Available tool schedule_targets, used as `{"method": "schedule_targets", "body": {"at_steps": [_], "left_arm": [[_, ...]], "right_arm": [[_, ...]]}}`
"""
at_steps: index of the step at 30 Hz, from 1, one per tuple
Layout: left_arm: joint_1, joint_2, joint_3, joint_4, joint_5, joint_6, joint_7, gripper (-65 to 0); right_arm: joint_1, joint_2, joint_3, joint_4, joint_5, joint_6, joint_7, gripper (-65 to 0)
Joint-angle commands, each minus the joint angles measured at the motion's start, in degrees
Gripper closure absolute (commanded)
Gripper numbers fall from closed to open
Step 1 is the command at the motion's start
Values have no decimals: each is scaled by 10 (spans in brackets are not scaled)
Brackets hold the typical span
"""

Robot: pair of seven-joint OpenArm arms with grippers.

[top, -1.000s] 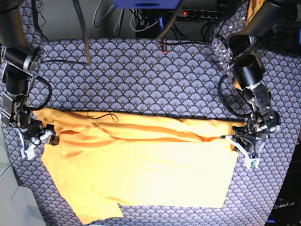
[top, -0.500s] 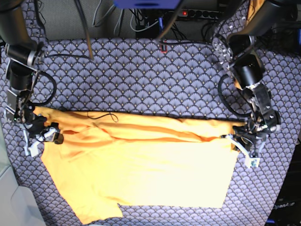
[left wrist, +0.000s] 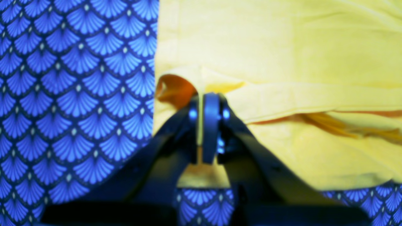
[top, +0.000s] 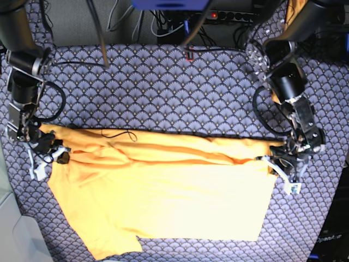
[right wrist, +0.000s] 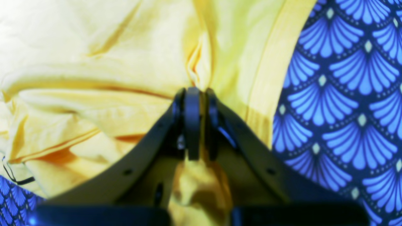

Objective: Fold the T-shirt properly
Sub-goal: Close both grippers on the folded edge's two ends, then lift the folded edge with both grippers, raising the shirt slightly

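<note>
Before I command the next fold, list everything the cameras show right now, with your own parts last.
T-shirt: one, orange-yellow, spread across the near half of the table, top edge folded over.
Patterned cloth: one, blue-grey scallop print, covering the table under the shirt.
Thin black cord: one, lying on the shirt's far edge.
Cables and power strip: several, dark, behind the table's far edge.
Left gripper: one, black, jaws shut on the shirt's edge, at the base view's right.
Right gripper: one, black, jaws shut on a pinch of shirt fabric, at the base view's left.
</note>
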State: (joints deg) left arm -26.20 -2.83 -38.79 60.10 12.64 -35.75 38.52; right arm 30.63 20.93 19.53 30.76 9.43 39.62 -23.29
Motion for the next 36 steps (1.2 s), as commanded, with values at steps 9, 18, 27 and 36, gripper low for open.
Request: {"method": "schedule_targets", "body": {"at_steps": [9,18,27,36], "left_arm": [[-32,-4,2,8,-4,0,-13,0],[-49,-4,4,8,-3,1,-15,0],[-81,-12,6,-48,-6,41,-22,0],[-131,-37,6,-122,-5,50,-65,0]], "right_arm": [[57,13,-8,8,-6,4,-8,0],[79,13,-27,7,-6,4,-8,0],[88,13,-28,7,-6,4,-2,0],[99,13,-29,6,-6,4,-2,0]]}}
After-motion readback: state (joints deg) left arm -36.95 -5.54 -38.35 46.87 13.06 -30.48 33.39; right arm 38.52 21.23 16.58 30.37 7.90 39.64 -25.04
